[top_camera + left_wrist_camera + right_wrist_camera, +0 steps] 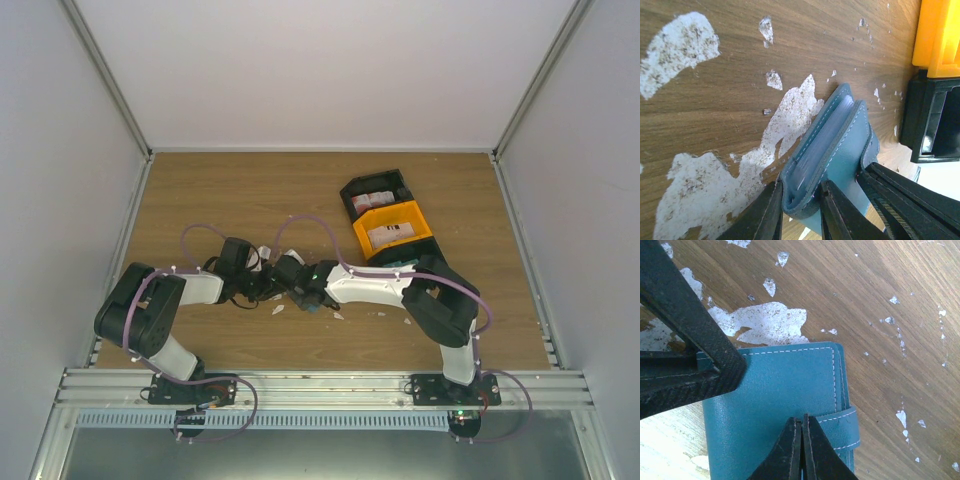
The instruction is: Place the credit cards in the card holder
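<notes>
The card holder (775, 400) is midway across the table (250, 190), bins (393, 230) beyond to its right.

A robotics lab cell: white panel walls (330, 70), aluminium rail (320, 385), scuffed wooden tabletop (250, 190).

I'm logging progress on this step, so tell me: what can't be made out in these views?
Left wrist: whether the card holder holds any card; seen edge-on, the left gripper covers its end.
Right wrist: whether the shut right gripper pinches the strap; its tips hide it.
Top: how many credit cards lie in the black bin and orange bin; too small.
</notes>
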Controlling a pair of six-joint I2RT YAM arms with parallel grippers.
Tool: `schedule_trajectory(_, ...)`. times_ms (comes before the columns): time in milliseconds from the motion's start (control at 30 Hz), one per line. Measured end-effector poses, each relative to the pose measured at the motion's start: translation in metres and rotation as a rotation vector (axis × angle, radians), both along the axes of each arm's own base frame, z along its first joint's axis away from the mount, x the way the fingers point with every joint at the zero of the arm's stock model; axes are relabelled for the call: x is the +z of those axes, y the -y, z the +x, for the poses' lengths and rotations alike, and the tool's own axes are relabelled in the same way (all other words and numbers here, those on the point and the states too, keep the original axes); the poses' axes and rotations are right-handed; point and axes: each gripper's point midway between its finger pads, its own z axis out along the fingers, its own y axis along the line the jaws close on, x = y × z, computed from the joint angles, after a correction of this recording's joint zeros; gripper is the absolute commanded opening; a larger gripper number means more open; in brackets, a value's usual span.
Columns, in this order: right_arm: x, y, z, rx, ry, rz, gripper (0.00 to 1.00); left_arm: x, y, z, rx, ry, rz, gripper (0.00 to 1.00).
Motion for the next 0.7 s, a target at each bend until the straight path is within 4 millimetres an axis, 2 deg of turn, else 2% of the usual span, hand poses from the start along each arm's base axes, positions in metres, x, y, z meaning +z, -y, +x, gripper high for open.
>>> schedule_trajectory(700,-0.0032,-0.002,-0.0021,-0.065,-0.01,0.075,0.0,-0.0006,-0.0002,0.001,0.0,-0.002,-0.008,0.24)
